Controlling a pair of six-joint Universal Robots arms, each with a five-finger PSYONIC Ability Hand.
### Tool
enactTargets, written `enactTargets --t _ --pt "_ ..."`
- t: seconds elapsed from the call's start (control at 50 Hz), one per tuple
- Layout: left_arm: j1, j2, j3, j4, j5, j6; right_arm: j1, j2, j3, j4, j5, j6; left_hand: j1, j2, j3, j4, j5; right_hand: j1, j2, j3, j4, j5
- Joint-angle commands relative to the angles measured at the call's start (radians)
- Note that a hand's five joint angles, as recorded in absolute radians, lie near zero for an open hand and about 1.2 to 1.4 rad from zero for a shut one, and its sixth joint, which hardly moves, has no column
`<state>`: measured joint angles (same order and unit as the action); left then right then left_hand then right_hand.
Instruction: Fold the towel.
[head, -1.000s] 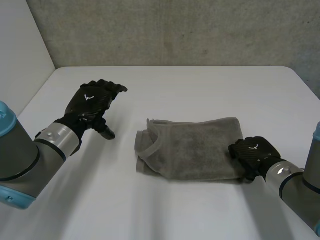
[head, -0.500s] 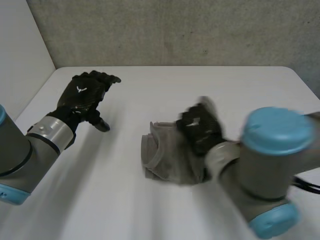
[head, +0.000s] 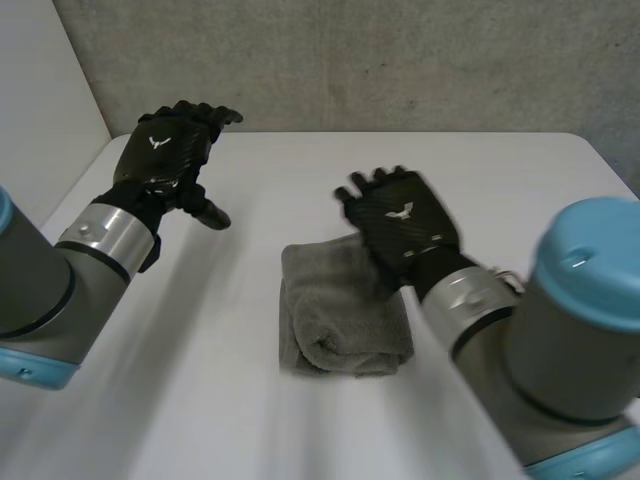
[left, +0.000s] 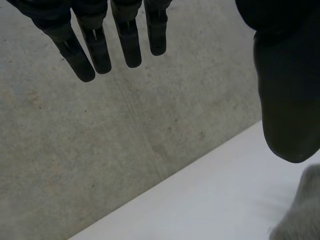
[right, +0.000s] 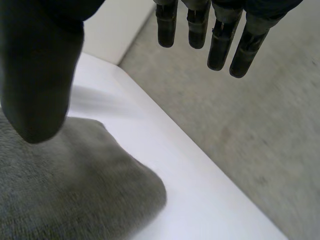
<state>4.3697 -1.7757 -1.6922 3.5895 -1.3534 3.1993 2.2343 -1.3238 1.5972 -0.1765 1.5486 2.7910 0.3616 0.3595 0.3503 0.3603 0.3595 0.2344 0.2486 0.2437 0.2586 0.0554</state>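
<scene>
Right hand (head: 400, 225) hovers spread wide, fingers (right: 220, 45) straight and thumb apart, holding nothing, over the 1 o'clock corner of the grey towel (head: 340, 320). Towel lies folded in a thick compact bundle near the middle of the white table (head: 200, 400). Left hand (head: 165, 150) is raised at the towel's 10 o'clock, well apart from it, fingers straight and wide, empty.
</scene>
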Motion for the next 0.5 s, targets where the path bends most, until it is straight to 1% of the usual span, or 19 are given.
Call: enactTargets --t 0.02,0.04,0.06,0.08,0.1,0.12,0.14,0.16,0.18,0.2,0.22,0.24,0.26,0.3,0.32,0.36,0.5 --pt "-0.116 -0.105 0.08 -0.017 -0.096 -0.096 -0.165 -0.045 0.035 0.12 -0.012 0.058 -0.025 -0.023 -0.014 -0.024 -0.197 -0.06 -0.074 -0.069 -0.084 -0.055" --pt "-0.116 -0.105 0.08 -0.017 -0.096 -0.096 -0.179 -0.034 0.032 0.126 -0.018 0.067 -0.025 -0.023 -0.014 -0.024 -0.197 -0.06 -0.074 -0.069 -0.084 -0.055" --pt "-0.146 -0.135 0.097 -0.029 -0.124 -0.111 -0.179 -0.034 0.032 0.126 -0.018 0.067 -0.022 -0.02 -0.011 -0.021 -0.194 -0.06 -0.074 -0.069 -0.084 -0.055" --pt "-0.147 -0.136 0.097 -0.029 -0.124 -0.111 -0.188 -0.008 0.027 0.127 -0.031 0.08 -0.022 -0.02 -0.011 -0.021 -0.194 -0.06 -0.074 -0.069 -0.084 -0.055" --pt "-0.169 -0.171 0.114 -0.046 -0.148 -0.128 -0.192 0.024 0.018 0.127 -0.054 0.097 -0.022 -0.02 -0.011 -0.021 -0.194 -0.06 -0.074 -0.069 -0.084 -0.055" --pt "-0.191 -0.209 0.133 -0.069 -0.165 -0.142 -0.193 0.025 0.018 0.127 -0.054 0.097 -0.019 -0.017 -0.008 -0.018 -0.191 -0.06 -0.074 -0.069 -0.084 -0.055" --pt "-0.191 -0.209 0.134 -0.069 -0.165 -0.142 -0.193 0.056 0.007 0.132 -0.079 0.12 -0.019 -0.017 -0.008 -0.018 -0.191 -0.06 -0.074 -0.069 -0.084 -0.055" --pt "-0.212 -0.249 0.155 -0.096 -0.18 -0.156 -0.193 0.057 0.007 0.132 -0.079 0.12 -0.022 -0.02 -0.011 -0.021 -0.194 -0.06 -0.074 -0.069 -0.084 -0.055" --pt "-0.237 -0.289 0.175 -0.127 -0.188 -0.168 -0.194 0.084 -0.005 0.135 -0.1 0.145 -0.022 -0.02 -0.011 -0.021 -0.194 -0.06 -0.074 -0.069 -0.084 -0.055" --pt "-0.237 -0.289 0.175 -0.127 -0.188 -0.168 -0.196 0.112 -0.017 0.135 -0.122 0.175 -0.022 -0.02 -0.011 -0.021 -0.194 -0.06 -0.074 -0.069 -0.084 -0.055" --pt "-0.261 -0.327 0.193 -0.155 -0.194 -0.177 -0.196 0.112 -0.017 0.135 -0.122 0.176 -0.025 -0.023 -0.014 -0.023 -0.197 -0.06 -0.074 -0.069 -0.084 -0.055" --pt "-0.278 -0.362 0.207 -0.178 -0.202 -0.182 -0.197 0.141 -0.026 0.137 -0.142 0.205 -0.028 -0.026 -0.016 -0.026 -0.2 -0.06 -0.074 -0.069 -0.084 -0.055" --pt "-0.279 -0.363 0.207 -0.178 -0.202 -0.182 -0.197 0.141 -0.026 0.137 -0.142 0.205 -0.028 -0.026 -0.016 -0.026 -0.2 -0.06 -0.074 -0.069 -0.084 -0.055" --pt "-0.297 -0.408 0.221 -0.201 -0.222 -0.184 -0.196 0.211 -0.051 0.137 -0.179 0.254 -0.028 -0.026 -0.016 -0.026 -0.2 -0.06 -0.074 -0.069 -0.084 -0.055" --pt "-0.297 -0.409 0.221 -0.201 -0.222 -0.184 -0.196 0.212 -0.051 0.137 -0.179 0.254 -0.028 -0.026 -0.016 -0.026 -0.2 -0.06 -0.074 -0.069 -0.084 -0.055" --pt "-0.302 -0.433 0.22 -0.201 -0.246 -0.176 -0.194 0.257 -0.066 0.135 -0.199 0.263 -0.028 -0.026 -0.016 -0.026 -0.2 -0.06 -0.074 -0.069 -0.084 -0.055" --pt "-0.309 -0.449 0.221 -0.201 -0.299 -0.167 -0.185 0.345 -0.114 0.135 -0.202 0.262 -0.028 -0.026 -0.016 -0.026 -0.2 -0.06 -0.074 -0.069 -0.084 -0.055"
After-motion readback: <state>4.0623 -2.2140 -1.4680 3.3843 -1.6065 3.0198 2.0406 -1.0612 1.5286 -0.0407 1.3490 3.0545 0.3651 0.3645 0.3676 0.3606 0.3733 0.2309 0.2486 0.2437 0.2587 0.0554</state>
